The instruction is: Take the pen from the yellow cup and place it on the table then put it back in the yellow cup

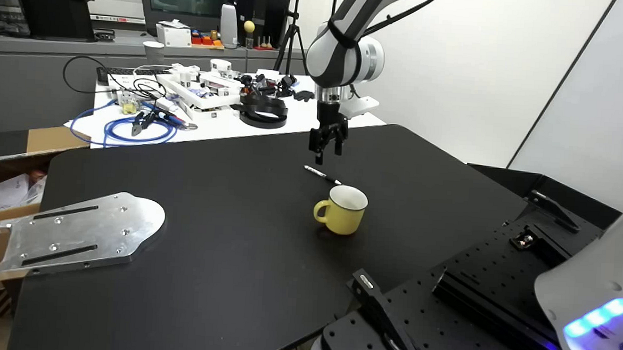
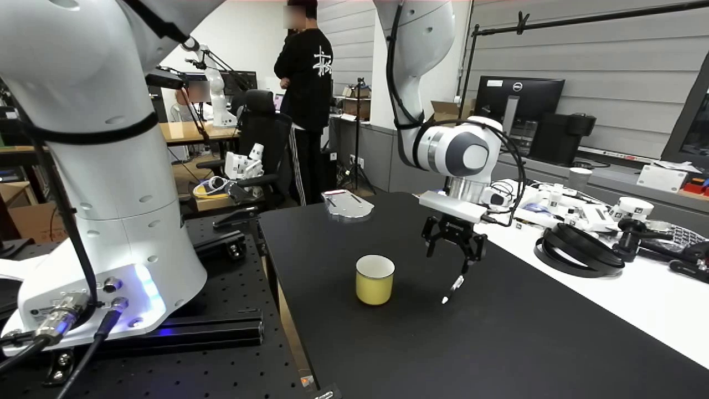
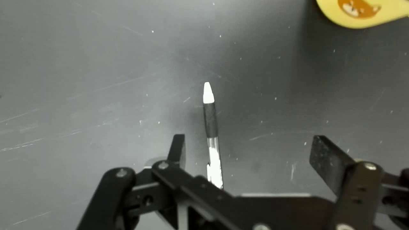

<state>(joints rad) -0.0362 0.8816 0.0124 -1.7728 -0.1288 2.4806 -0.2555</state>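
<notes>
The pen [image 1: 322, 174] lies flat on the black table [image 1: 222, 255]. It has a white tip, a dark grip and a pale body; it also shows in an exterior view [image 2: 455, 288] and in the wrist view [image 3: 211, 121]. The yellow cup [image 1: 344, 216] stands upright beside the pen, handle at its side [image 2: 374, 288]; only its edge with an animal picture shows in the wrist view [image 3: 358, 19]. My gripper [image 3: 249, 140] is open and empty above the pen [image 1: 328, 153]. The pen runs between its fingers, nearer the left one; its rear end is hidden by the gripper.
A metal plate [image 1: 85, 222] lies at a table edge. A white table [image 1: 293, 110] with cables and tools adjoins the black one. The robot base [image 2: 127, 238] stands on a perforated black plate. A cardboard box [image 1: 2, 169] stands beside the table.
</notes>
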